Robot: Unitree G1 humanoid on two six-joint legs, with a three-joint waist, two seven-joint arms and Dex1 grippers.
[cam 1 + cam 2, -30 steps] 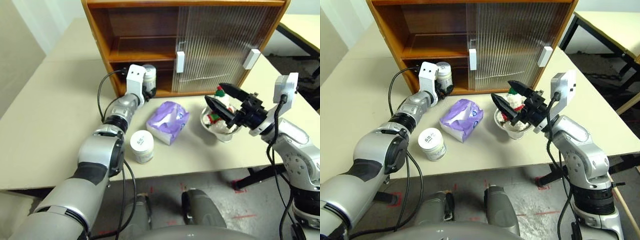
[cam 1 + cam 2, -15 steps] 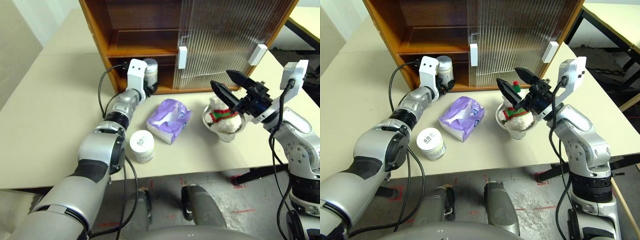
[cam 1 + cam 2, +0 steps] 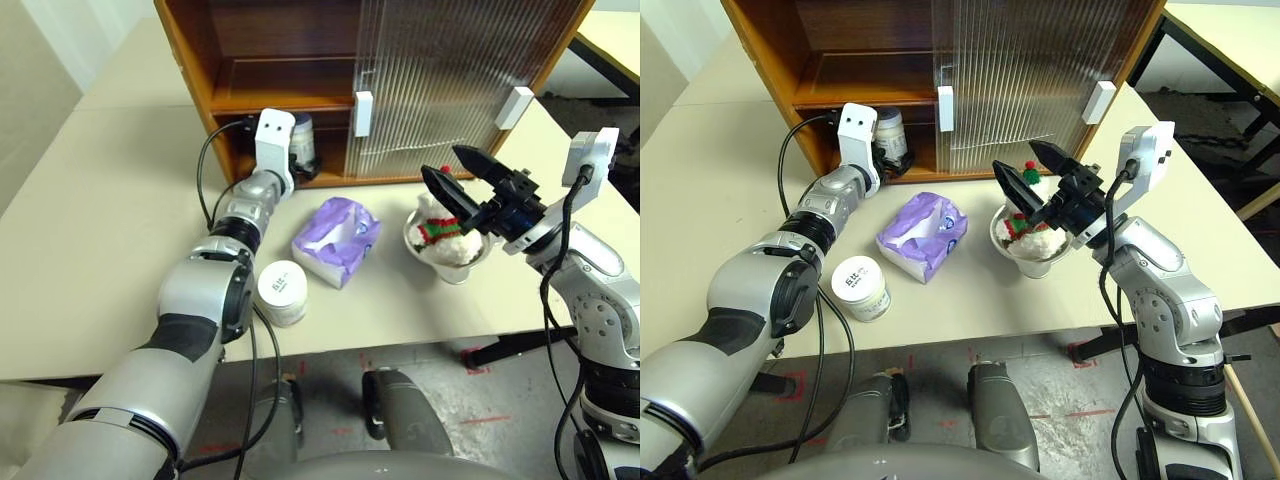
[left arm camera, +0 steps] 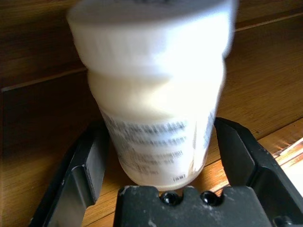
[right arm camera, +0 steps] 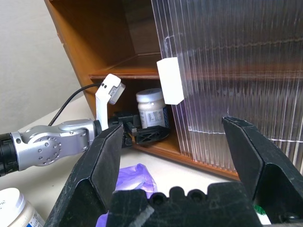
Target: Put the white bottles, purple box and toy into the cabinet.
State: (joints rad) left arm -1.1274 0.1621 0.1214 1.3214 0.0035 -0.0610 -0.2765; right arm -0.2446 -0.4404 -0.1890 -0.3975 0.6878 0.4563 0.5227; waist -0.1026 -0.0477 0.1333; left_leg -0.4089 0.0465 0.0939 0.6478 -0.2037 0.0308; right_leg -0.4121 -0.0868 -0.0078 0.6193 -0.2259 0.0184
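Head view: the left gripper (image 3: 300,160) is reaching into the orange-brown wooden cabinet (image 3: 200,70) at the worktop's far edge, its fingers released around a squat white plastic bottle (image 3: 304,135) standing on the bottom shelf. Right wrist view: the right gripper (image 5: 182,156) is waiting with its fingers spread wide, holding nothing.

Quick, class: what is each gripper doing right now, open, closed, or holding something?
Left gripper: open, fingers apart either side of a white bottle in the cabinet.
Right gripper: open, holding nothing.

table (image 3: 100,230): beige | second table (image 3: 610,30) (far right) | floor (image 3: 480,400): grey
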